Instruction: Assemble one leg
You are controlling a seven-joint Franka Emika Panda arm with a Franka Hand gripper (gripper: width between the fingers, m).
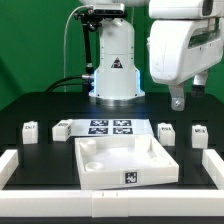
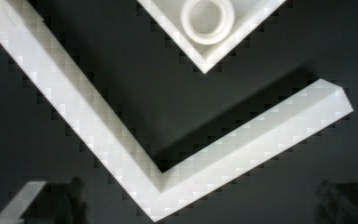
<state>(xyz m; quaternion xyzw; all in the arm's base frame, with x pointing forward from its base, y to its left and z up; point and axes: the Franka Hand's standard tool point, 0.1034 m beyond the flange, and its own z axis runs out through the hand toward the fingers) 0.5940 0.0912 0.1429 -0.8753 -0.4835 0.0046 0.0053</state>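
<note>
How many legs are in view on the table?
4, in a row flanking the marker board: outer left leg, inner left leg, inner right leg, outer right leg, by the exterior view's sides. None looks hidden.

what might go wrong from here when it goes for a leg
1. The tool hangs open high above the table, and the wrist view shows no leg, only the panel corner and a white angled bar, so a descent may miss.
2. The nearest leg is small and stands near the end of the right white bar; a finger might clip the bar and tip the leg.
</note>
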